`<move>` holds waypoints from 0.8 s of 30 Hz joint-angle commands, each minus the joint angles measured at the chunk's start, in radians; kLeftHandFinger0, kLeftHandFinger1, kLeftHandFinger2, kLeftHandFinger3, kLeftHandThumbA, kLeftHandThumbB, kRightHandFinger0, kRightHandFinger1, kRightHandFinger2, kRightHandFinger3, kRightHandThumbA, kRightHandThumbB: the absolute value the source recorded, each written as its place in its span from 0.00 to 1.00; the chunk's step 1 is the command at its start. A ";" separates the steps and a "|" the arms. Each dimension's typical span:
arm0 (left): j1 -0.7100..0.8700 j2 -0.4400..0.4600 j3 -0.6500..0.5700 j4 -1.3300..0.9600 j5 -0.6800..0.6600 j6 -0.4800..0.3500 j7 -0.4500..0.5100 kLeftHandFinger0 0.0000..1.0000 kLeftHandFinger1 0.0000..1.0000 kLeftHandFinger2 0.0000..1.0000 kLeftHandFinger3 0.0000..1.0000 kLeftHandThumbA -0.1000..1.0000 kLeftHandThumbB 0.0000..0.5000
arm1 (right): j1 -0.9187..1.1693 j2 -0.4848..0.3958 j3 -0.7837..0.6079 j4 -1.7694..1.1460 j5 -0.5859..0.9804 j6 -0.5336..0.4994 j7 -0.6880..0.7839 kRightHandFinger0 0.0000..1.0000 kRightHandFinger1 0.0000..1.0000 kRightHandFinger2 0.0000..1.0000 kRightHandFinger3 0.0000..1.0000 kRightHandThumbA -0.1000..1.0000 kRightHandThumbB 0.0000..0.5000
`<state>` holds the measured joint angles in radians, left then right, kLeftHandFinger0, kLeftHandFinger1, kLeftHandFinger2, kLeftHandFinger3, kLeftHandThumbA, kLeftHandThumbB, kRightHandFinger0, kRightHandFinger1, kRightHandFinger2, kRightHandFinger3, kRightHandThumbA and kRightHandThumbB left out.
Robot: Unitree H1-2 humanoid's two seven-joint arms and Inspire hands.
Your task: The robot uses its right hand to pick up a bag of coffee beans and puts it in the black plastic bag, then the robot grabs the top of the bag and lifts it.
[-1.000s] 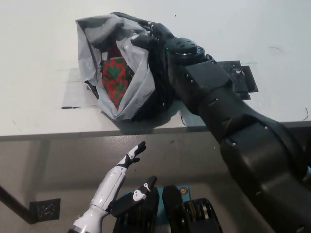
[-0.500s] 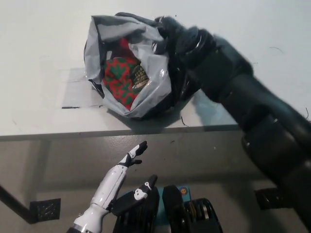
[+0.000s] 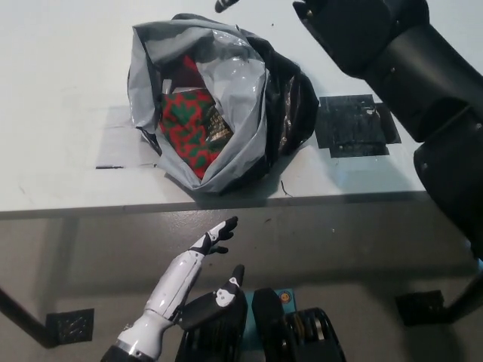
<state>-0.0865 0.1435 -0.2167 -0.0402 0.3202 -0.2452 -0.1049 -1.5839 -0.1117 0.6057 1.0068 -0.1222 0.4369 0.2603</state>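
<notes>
The table (image 3: 60, 90) is white and takes the upper half of the view; its front edge runs just below the black plastic bag (image 3: 290, 105). The black right arm (image 3: 423, 83) comes in from the right side and reaches above the bag's upper right part, without touching it. Of the right hand (image 3: 226, 5) only a small dark tip shows at the top edge, above the bag, so I cannot tell if its fingers are open or closed. The bag lies near the table's front edge, with its grey inside turned out and its mouth open. The bag of coffee beans (image 3: 189, 124), red and green, sits inside it. To the left of the bag the table surface is free. A dark square patch (image 3: 355, 124) lies just right of the bag. The white left hand (image 3: 215, 240) rests below the table edge, under the bag, fingers spread and holding nothing.
</notes>
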 commanded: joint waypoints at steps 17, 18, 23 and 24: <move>-0.076 0.016 0.039 -0.016 -0.019 0.016 -0.003 0.89 0.98 1.00 1.00 0.78 0.29 | 0.209 -0.409 -0.357 -1.095 -0.276 0.033 0.188 1.00 1.00 1.00 1.00 1.00 0.86; -0.087 0.017 0.045 -0.012 -0.025 0.017 -0.001 0.90 0.99 1.00 1.00 0.80 0.30 | 0.224 -0.432 -0.382 -1.144 -0.273 0.033 0.202 1.00 1.00 1.00 1.00 1.00 0.86; -0.115 0.018 0.074 -0.002 -0.052 0.014 0.009 1.00 1.00 1.00 1.00 0.92 0.36 | 0.440 -0.543 -0.606 -1.471 -0.146 0.033 0.224 1.00 1.00 1.00 1.00 1.00 0.79; -0.116 0.018 0.079 -0.002 -0.057 0.014 0.011 1.00 1.00 1.00 1.00 0.94 0.37 | 0.509 -0.546 -0.670 -1.548 -0.137 0.033 0.238 1.00 1.00 1.00 1.00 1.00 0.82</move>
<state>-0.0997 0.1440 -0.2018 -0.0207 0.3324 -0.2322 -0.1086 -1.2778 -0.3279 0.4104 0.3119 -0.2213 0.4641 0.3466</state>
